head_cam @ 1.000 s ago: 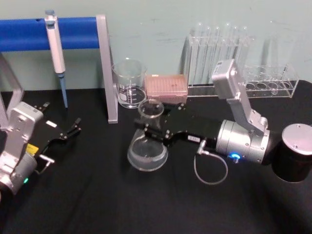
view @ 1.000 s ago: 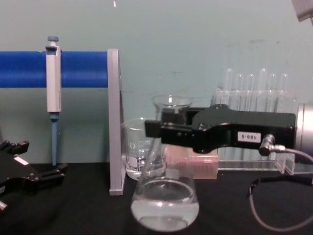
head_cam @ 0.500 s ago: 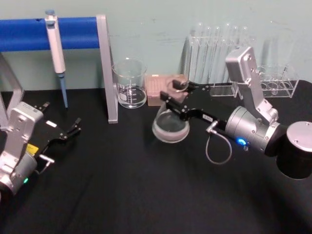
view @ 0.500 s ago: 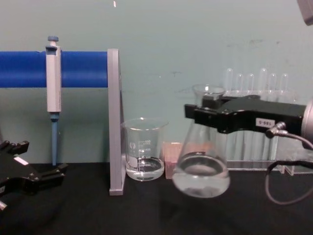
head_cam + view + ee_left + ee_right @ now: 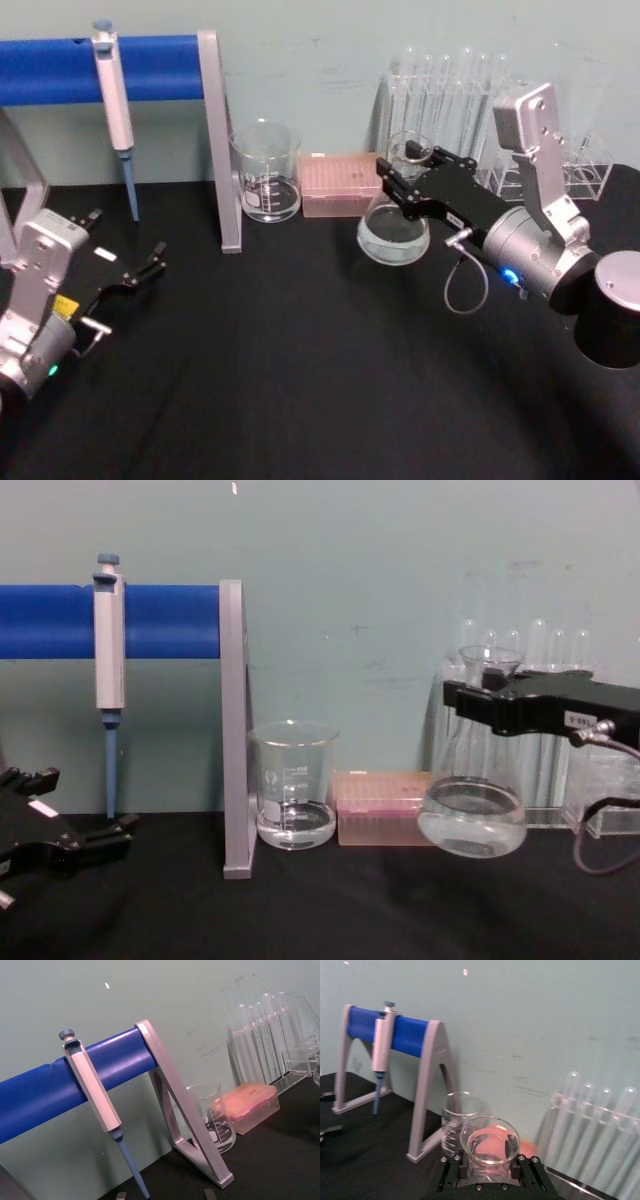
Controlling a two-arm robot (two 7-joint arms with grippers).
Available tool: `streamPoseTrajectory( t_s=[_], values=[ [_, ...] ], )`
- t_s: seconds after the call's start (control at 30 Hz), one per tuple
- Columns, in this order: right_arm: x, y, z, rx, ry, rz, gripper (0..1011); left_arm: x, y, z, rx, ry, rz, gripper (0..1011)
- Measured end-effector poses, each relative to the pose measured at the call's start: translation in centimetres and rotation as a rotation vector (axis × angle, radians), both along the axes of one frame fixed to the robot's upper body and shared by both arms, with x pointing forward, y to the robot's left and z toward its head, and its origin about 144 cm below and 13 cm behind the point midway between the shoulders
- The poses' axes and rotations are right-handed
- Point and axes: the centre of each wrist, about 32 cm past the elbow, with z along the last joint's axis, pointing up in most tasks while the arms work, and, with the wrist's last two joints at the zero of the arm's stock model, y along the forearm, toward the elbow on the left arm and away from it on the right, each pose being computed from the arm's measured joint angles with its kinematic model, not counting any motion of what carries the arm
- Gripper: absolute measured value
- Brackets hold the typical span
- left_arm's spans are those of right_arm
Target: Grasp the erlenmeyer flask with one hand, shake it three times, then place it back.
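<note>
The erlenmeyer flask [image 5: 393, 236] is clear glass with a little clear liquid in its wide base [image 5: 472, 818]. It stands roughly upright, right of centre, just in front of the test tube rack. My right gripper [image 5: 407, 180], the black hand with the small white label, is shut on the flask's neck just under the flared rim [image 5: 490, 662]. In the right wrist view the rim [image 5: 490, 1146] sits between the black fingers [image 5: 451, 1170]. The base seems to hover slightly above the black table. My left gripper [image 5: 128, 274] is parked at the far left, open and holding nothing [image 5: 62, 832].
A glass beaker [image 5: 266, 172] and a pink tip box [image 5: 342, 184] stand at the back, left of the flask. A pipette [image 5: 114, 100] hangs on the blue and grey stand [image 5: 216, 130]. The test tube rack [image 5: 450, 100] is behind, a black cylinder [image 5: 612, 322] at far right.
My right gripper has swung the flask from the table's middle to the right and farther back, in front of the test tubes. The left arm has stayed still.
</note>
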Motion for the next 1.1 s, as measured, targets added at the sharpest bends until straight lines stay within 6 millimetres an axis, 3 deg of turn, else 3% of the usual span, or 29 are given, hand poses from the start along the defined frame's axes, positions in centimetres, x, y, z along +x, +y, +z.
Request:
streamPoseTrajectory(
  t_s=[0.5, 1.1],
  values=[
    [-0.08, 0.01, -0.02, 0.014, 0.013, -0.061, 450, 0.00, 0.00, 0.00, 0.000, 0.000, 0.000, 1001],
    [-0.64, 0.20, 0.61, 0.022, 0.013, 0.142, 451, 0.00, 0.00, 0.00, 0.000, 0.000, 0.000, 1001]
  ],
)
